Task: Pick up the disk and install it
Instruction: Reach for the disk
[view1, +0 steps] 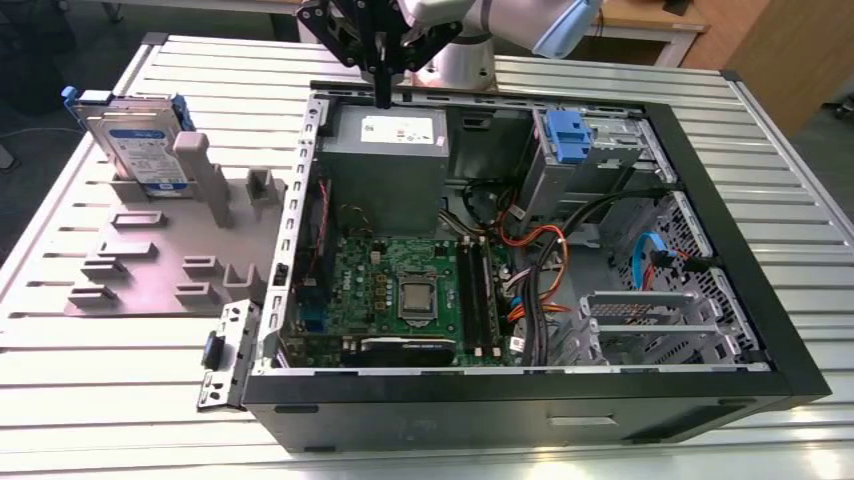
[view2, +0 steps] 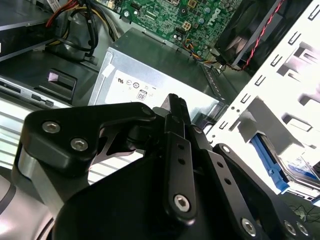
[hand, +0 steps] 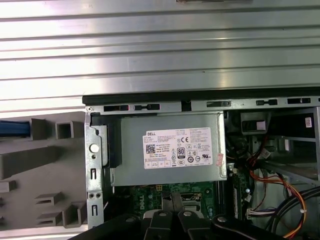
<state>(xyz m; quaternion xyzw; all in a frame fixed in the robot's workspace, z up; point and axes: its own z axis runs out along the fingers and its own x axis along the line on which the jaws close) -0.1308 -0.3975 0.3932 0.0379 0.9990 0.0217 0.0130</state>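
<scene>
White label (hand: 178, 147) on grey power supply (hand: 135, 167) carries fine print, a square code and certification marks; disk (view1: 134, 140) label print illegible.

bright, even light; faint glare

A post of the grey holder (view1: 147, 270) partly hides the disk (view1: 131, 140).

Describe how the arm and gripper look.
The arm is smooth pale grey tubing with a light blue joint cap. The gripper is matte black, built from flat linkage bars with rounded ends that are pinned by silver screws. It tapers to two slim fingers.
</scene>
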